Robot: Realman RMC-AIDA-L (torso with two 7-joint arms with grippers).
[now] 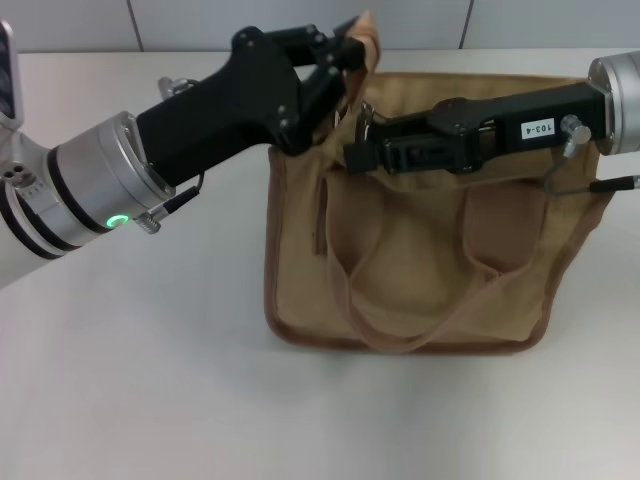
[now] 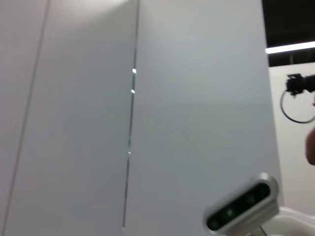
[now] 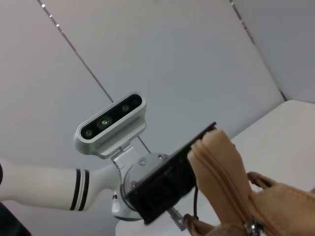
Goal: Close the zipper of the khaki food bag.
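Khaki food bag (image 1: 420, 270) lies on the white desk (image 1: 150, 380). Left claw (image 1: 335, 62) clenches the bag's raised corner, holding it taut. Right claw (image 1: 362, 140) sits at the zipper (image 3: 252, 227); its grip I cannot tell. Next, I'd judge: a steady drag along the top.

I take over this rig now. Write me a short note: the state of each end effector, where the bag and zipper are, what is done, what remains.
Left end effector: at the far left top corner of the khaki food bag, shut on the bag's corner fabric, holding it up.
Right end effector: over the bag's top panel near its left end, at the zipper; grip cannot be judged.
Bag: on the white table, handles toward the robot.
Done: both arms in position.
Left: how far the zipper is closed cannot be seen; check and finish.
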